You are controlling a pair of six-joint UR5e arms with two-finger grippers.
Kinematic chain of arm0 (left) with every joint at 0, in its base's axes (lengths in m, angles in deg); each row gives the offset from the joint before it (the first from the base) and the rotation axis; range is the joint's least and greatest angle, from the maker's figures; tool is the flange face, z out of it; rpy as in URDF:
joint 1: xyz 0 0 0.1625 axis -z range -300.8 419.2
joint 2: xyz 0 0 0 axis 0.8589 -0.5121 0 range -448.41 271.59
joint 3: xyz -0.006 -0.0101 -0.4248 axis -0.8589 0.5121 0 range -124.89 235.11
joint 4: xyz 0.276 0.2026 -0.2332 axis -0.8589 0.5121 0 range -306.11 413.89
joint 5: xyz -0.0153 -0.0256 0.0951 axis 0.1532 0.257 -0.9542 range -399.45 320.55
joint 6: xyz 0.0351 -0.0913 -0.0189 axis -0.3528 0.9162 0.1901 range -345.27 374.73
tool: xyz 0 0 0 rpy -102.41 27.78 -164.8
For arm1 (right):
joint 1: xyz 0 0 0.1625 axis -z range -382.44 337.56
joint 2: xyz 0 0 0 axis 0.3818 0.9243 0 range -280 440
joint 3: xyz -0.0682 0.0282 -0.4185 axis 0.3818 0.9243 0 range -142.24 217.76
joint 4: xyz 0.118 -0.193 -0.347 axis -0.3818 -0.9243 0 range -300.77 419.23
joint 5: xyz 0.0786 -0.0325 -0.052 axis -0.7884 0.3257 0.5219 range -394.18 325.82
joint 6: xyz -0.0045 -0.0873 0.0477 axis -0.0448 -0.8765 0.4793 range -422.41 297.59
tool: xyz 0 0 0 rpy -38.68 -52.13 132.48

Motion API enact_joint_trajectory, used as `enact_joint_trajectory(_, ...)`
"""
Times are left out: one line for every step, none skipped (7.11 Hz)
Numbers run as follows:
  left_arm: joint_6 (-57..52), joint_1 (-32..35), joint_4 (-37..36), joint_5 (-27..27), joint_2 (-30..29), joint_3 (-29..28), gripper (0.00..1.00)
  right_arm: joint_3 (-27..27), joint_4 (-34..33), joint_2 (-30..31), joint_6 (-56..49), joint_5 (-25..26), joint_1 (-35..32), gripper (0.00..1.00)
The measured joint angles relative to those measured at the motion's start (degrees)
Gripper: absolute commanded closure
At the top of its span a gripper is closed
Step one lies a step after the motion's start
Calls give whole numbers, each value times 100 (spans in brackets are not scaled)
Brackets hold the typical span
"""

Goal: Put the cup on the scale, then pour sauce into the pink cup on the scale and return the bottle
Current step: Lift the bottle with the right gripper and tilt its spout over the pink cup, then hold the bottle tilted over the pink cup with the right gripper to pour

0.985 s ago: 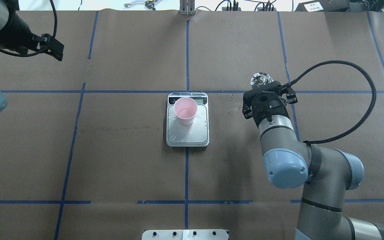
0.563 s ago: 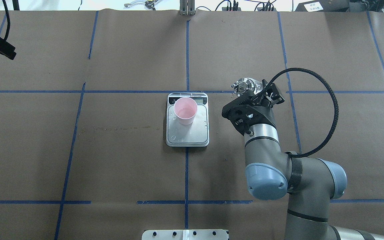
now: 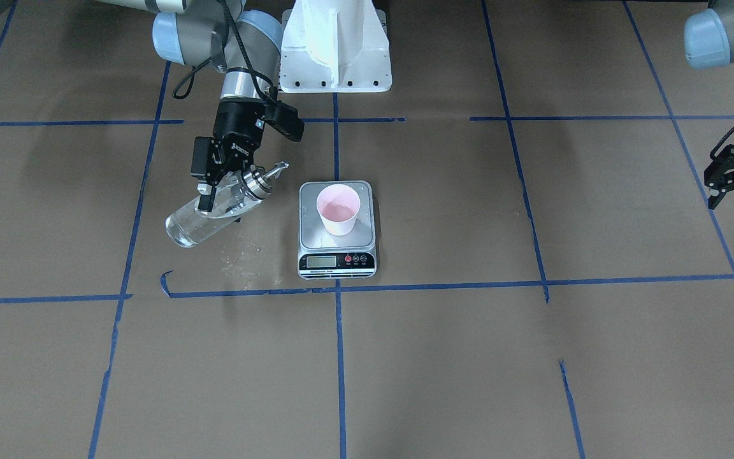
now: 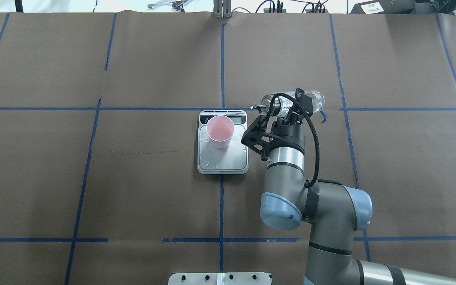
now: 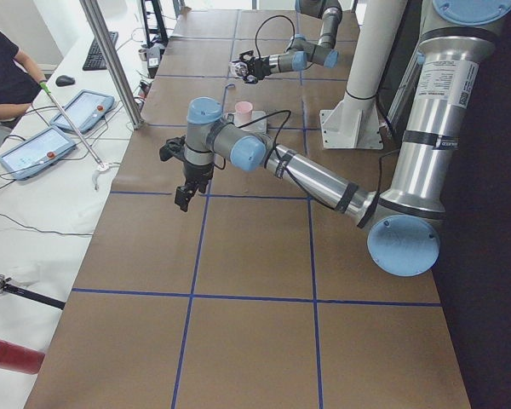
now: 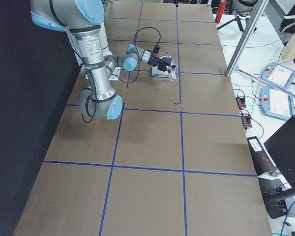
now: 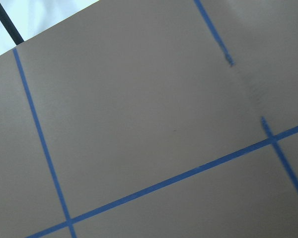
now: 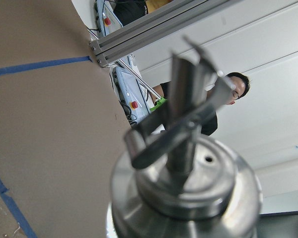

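Note:
The pink cup (image 4: 220, 132) stands upright on the scale (image 4: 224, 161), toward its display end; it also shows in the front view (image 3: 339, 209) on the scale (image 3: 338, 260). My right gripper (image 4: 291, 113) (image 3: 219, 199) is shut on the clear bottle (image 4: 309, 99) (image 3: 192, 226). The bottle is held above the table, tilted almost level, just beside the scale. Its silver spout (image 4: 257, 107) (image 3: 276, 168) points toward the cup and stops short of it. The right wrist view shows the collar and spout (image 8: 188, 163) close up. My left gripper (image 3: 717, 185) is open and empty, far off to the side.
Droplets lie on the scale's plate, and a pale wet stain (image 3: 239, 255) marks the paper by the scale. The white robot base (image 3: 335, 44) is behind it. A metal plate (image 4: 220, 278) sits at the table's near edge. A person sits by tablets (image 5: 34, 145) past the far edge.
My right arm has moved toward the scale and tipped the bottle from upright to nearly level, spout toward the cup. My left arm has drawn back out of the overhead view.

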Motion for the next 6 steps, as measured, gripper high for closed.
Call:
enact_joint_trajectory(-10,6,54,0,33,-46,0,231,-301,-184,-236,272,7,100)
enact_joint_trajectory(-17,11,74,0,49,-81,0,333,-510,-269,-702,551,11,100)
enact_joint_trajectory(-19,15,86,0,51,-128,0,368,-592,-297,-1301,798,13,100)
enact_joint_trajectory(-20,25,126,0,51,-196,0,382,-622,-306,-1931,1022,15,100)
enact_joint_trajectory(-20,40,233,0,52,-302,0,382,-629,-311,-2467,1194,15,100)
enact_joint_trajectory(-20,60,366,0,50,-433,0,382,-632,-319,-2832,1323,16,100)
